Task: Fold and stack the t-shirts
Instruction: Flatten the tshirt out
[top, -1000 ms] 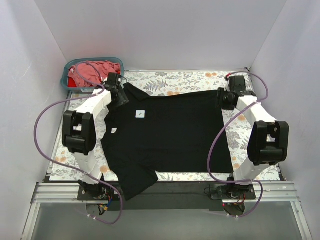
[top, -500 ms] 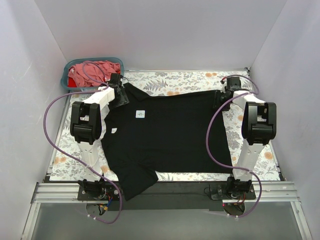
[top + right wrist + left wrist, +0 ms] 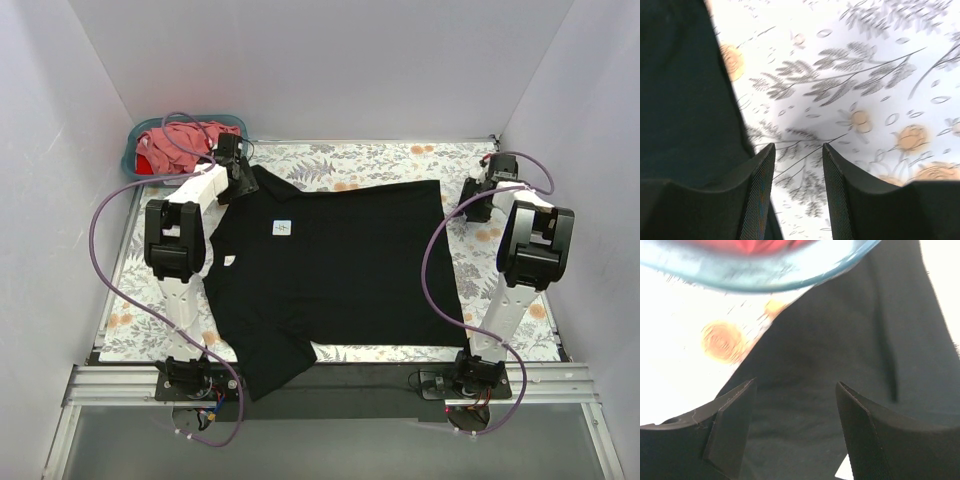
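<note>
Flowery table (image 3: 350, 158) under black shirt (image 3: 340, 270), spread flat. Far left, teal basket (image 3: 130, 160) holding pink and red shirts (image 3: 185, 140). Left claw (image 3: 795, 390) open, empty, maybe just above collar side; right claw (image 3: 797, 150) open, empty, beside hem. Folding not started; next, pinch far corners.

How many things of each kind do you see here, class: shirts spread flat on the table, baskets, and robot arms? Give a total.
Shirts spread flat: 1, the black shirt
Baskets: 1, the teal basket, holding pink and red cloth I cannot count apart
Robot arms: 2, the left arm and the right arm
Total: 4
</note>
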`<action>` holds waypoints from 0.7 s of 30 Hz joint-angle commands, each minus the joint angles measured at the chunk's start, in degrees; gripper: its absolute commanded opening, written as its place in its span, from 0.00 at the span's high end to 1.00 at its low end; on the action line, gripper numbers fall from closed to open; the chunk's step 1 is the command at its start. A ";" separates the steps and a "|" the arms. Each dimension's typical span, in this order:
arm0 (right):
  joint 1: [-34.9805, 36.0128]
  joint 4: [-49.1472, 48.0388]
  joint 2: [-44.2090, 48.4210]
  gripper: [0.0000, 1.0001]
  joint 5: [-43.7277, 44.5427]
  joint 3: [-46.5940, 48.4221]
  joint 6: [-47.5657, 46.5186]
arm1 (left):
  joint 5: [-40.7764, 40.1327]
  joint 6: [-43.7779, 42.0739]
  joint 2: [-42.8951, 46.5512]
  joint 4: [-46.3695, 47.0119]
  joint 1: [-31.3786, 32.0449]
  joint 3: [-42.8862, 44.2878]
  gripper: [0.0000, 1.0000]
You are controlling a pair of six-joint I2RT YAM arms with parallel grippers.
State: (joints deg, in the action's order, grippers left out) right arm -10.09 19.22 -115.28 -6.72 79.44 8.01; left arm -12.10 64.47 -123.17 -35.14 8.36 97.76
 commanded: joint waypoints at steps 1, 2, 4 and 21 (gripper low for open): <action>-0.55 1.08 -2.14 0.50 2.33 3.43 -1.50 | 2.42 -0.57 -0.31 1.29 -0.27 3.84 0.36; -0.46 1.25 -1.96 0.50 -0.11 3.96 -1.68 | 2.78 -0.57 -0.49 1.38 -0.27 4.19 0.36; -0.29 0.30 -0.91 0.51 -3.11 4.93 -2.47 | 3.04 -0.48 -0.92 1.73 -0.27 5.25 0.36; 0.16 -2.96 -13.82 0.46 -19.03 21.36 -5.11 | 0.41 -4.70 -4.18 4.81 -1.86 5.52 0.37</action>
State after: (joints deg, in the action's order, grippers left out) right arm -10.00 17.30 -126.72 -23.22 96.16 3.77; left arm -10.74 61.45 -128.38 -31.40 7.11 103.85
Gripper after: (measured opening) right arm 0.531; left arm 0.626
